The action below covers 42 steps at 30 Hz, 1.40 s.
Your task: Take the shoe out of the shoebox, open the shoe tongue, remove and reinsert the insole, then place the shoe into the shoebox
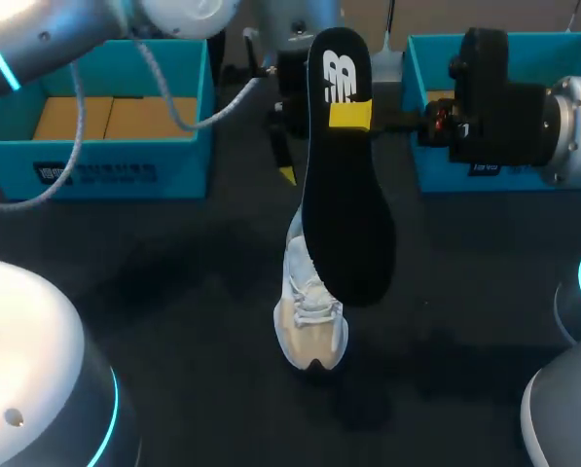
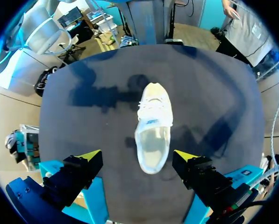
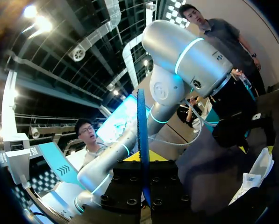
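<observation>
Nearest me, the shoe (image 1: 312, 326) is sitting upright on the dark bench (image 1: 173, 292), toe pointing toward me and heel opening facing away. The opening is showing plainly in the left wrist view, with nothing inside it.

Just above and behind it, the black insole (image 1: 346, 204) is hanging almost vertically with its broad forefoot end down over the shoe. My right claw (image 1: 349, 114) is gripping it near the upper, printed end, fingers pressing on both faces. The right wrist view is showing the insole edge-on between them.

Beyond that, my left claw (image 2: 138, 156) is hovering over the heel end of the shoe with its fingers spread wide and holding nothing.

I am judging the insole to be out and the reinsertion to be the step in hand. To do it well, I am planning to:
- bring the left claw down to steady the heel or hold the tongue back, since the light shoe is likely to slide;
- tilt the insole so its forefoot is aiming into the opening toward the toe;
- feed it in at a shallow angle so it is not buckling;
- loosen the right claw only once the front is lying flat.

Farthest off, the left blue box (image 1: 105, 165) and the right blue box (image 1: 436, 165) are waiting at the bench's far side. I cannot tell which is taking the shoe.
</observation>
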{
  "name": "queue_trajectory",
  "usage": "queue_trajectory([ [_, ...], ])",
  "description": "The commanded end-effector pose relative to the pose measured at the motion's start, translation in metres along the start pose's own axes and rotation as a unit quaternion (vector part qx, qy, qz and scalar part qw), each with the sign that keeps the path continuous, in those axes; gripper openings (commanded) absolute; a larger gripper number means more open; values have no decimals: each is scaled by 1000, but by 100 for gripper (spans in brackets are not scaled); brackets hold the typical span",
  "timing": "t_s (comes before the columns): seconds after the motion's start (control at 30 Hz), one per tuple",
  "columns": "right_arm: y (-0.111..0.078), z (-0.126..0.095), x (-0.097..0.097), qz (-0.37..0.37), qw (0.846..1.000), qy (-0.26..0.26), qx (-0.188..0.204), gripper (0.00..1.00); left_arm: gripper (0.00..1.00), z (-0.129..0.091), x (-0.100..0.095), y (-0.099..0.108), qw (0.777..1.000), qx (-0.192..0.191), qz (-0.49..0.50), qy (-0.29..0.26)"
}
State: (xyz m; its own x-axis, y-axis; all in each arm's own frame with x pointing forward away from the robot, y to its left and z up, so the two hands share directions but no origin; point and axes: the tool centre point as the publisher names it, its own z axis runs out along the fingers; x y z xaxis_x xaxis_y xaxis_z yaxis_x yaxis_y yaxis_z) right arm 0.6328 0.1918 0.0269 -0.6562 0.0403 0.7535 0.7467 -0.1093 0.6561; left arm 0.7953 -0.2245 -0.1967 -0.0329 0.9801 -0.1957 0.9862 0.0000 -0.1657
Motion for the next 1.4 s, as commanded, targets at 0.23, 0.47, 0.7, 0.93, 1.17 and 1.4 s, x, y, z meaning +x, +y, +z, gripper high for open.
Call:
queue_trajectory([
  [0.23,1,4,-1,0,1000,0,-1,0,100,2,6,-2,994,-2,1,-107],
  [0.47,1,4,-1,0,1000,0,-1,0,100,2,6,-2,994,-2,1,-107],
  [0.7,1,4,-1,0,1000,0,-1,0,100,2,6,-2,994,-2,1,-107],
  [0.93,9,2,-10,20,1000,-14,-11,0,100,-8,22,5,985,-20,24,-167],
  [1.17,27,-4,-25,81,996,-31,1,0,100,-19,37,11,968,-39,65,-241],
  [1.4,36,-8,-47,202,977,-48,-40,0,100,-37,38,3,938,-67,124,-318],
])
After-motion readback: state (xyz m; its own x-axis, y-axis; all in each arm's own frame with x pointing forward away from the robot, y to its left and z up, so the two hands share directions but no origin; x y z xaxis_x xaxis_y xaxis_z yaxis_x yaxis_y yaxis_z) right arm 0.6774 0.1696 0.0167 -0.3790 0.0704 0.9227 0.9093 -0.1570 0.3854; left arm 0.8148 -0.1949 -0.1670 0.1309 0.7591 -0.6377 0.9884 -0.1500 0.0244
